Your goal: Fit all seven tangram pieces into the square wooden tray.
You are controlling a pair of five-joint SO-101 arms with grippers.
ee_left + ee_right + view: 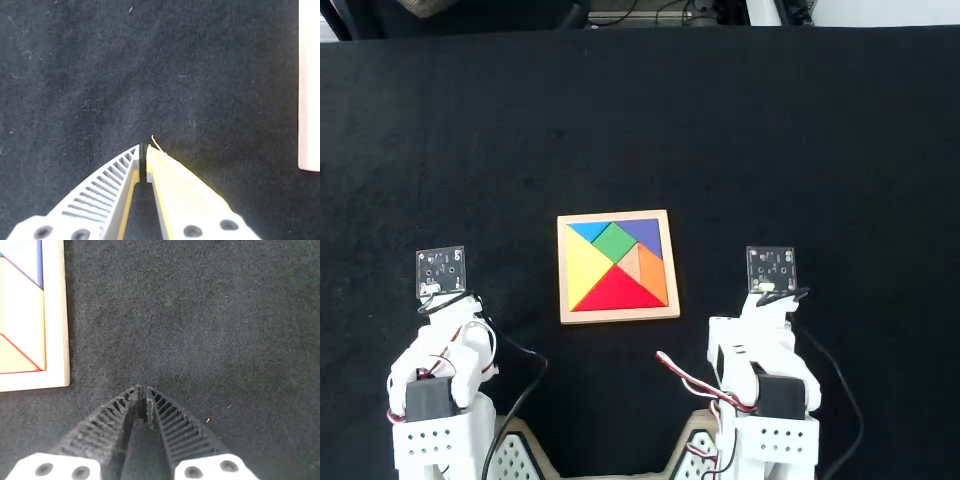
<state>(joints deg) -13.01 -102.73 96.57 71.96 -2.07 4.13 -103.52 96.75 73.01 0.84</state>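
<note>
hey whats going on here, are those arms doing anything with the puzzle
Nothing is being handled right now. The square wooden tray lies in the middle of the black table with seven coloured tangram pieces filling it, so the puzzle looks complete. One arm sits on each side of the tray, apart from it. The left end effector and the right end effector are both shut and empty, each over bare cloth beside the tray.
</note>
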